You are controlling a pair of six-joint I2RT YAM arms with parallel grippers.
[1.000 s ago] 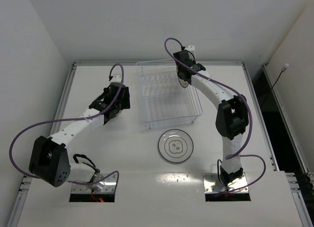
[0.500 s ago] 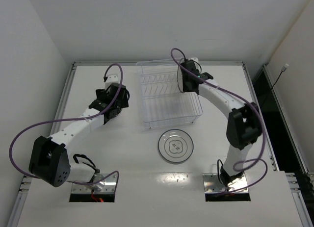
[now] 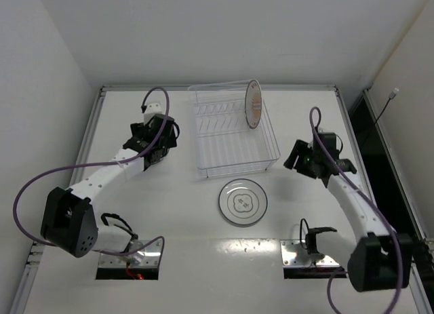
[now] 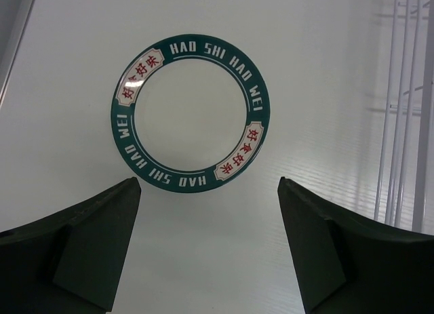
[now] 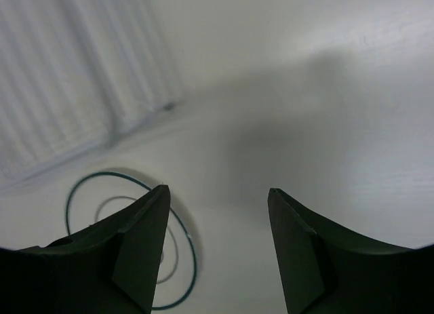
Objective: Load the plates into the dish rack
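Note:
The plate with the orange centre (image 3: 253, 104) stands upright on edge among the tines at the far right of the clear dish rack (image 3: 230, 161). A white plate with a thin dark rim (image 3: 243, 203) (image 5: 178, 241) lies flat on the table in front of the rack. A plate with a green lettered rim band (image 4: 190, 116) lies flat just ahead of my left gripper (image 4: 208, 185) (image 3: 161, 139), which is open and empty above the table. The top view hides that plate under the left arm. My right gripper (image 5: 217, 190) (image 3: 298, 155) is open and empty, right of the rack.
The rack's clear wall (image 4: 407, 110) shows at the right edge of the left wrist view and, blurred, its side (image 5: 68, 90) at the upper left of the right wrist view. White walls enclose the table on three sides.
My right gripper has opened, let go of the orange-centred plate in the rack and swung back to the right side of the table. The left gripper has opened wider and barely moved.

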